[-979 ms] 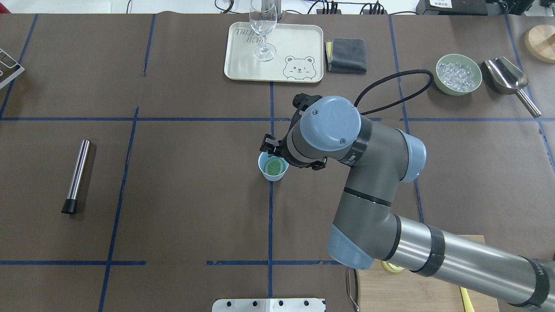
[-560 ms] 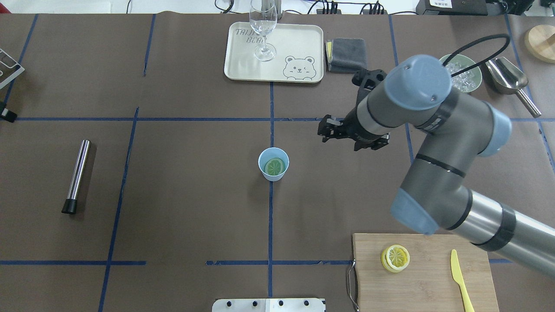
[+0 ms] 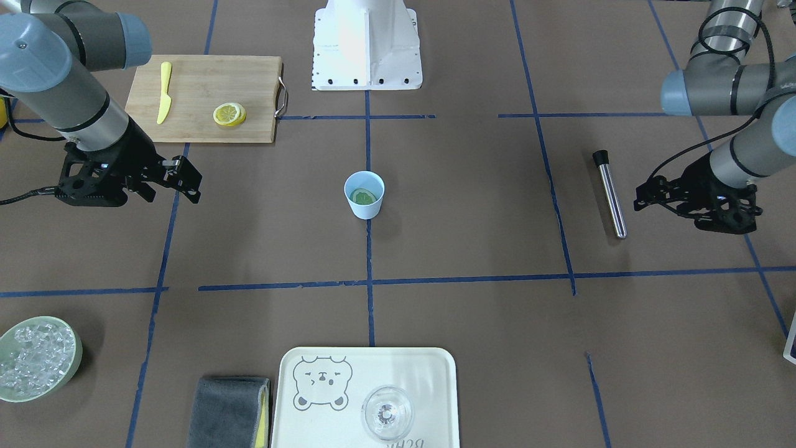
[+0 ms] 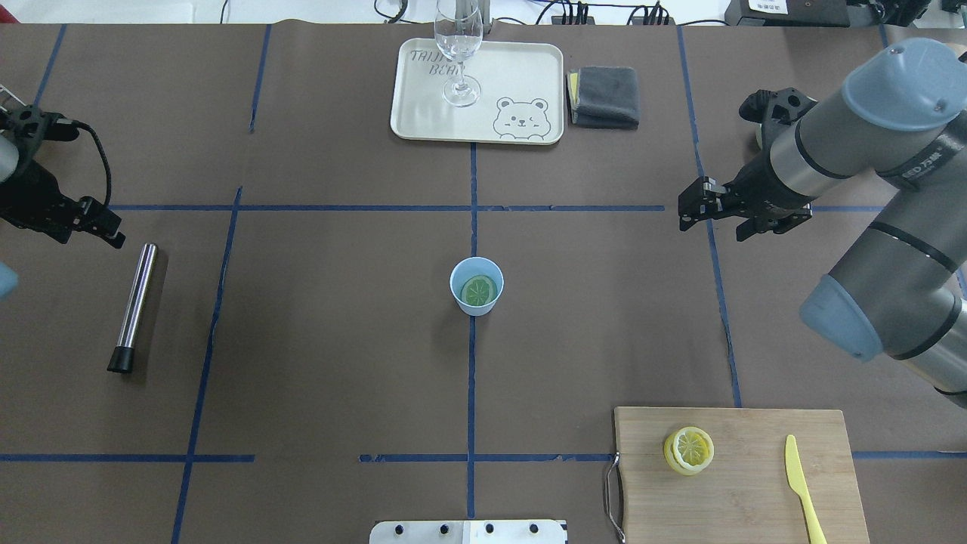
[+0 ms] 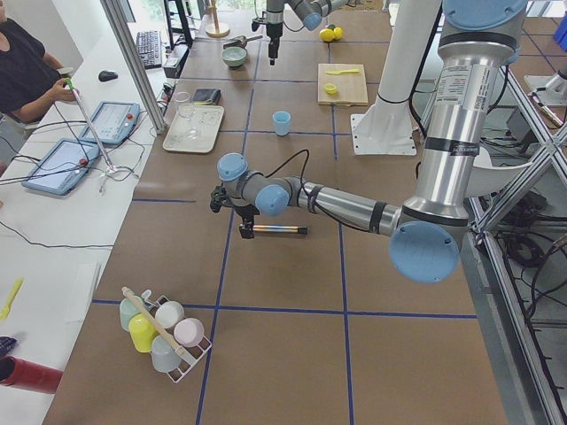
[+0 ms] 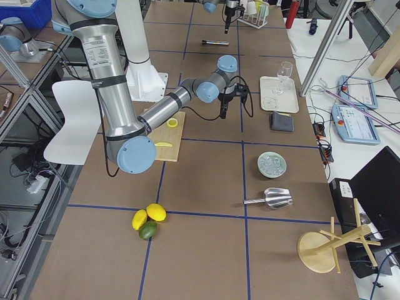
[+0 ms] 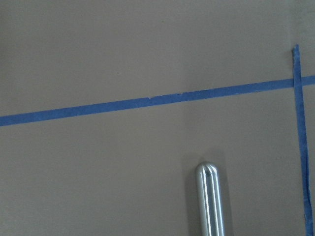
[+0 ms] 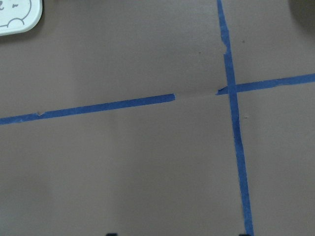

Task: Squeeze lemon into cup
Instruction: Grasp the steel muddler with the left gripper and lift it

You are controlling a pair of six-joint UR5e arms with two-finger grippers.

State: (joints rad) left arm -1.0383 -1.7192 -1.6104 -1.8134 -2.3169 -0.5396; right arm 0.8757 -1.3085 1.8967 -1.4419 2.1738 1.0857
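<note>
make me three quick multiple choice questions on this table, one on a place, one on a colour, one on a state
1. Where does the cup stand?
A) on the tray
B) on a tape line near the table's middle
C) on the cutting board

2. What colour is the cup?
A) light blue
B) red
C) clear

3. How is the right claw?
A) shut on a lemon slice
B) shut on the knife
C) open and empty

Answers:
1 B: the overhead view shows the cup sitting on the blue line that runs down the table's centre.
2 A: its wall and rim are pale blue in both the overhead and front views.
3 C: its fingers stand apart over bare table with nothing between them.
</note>
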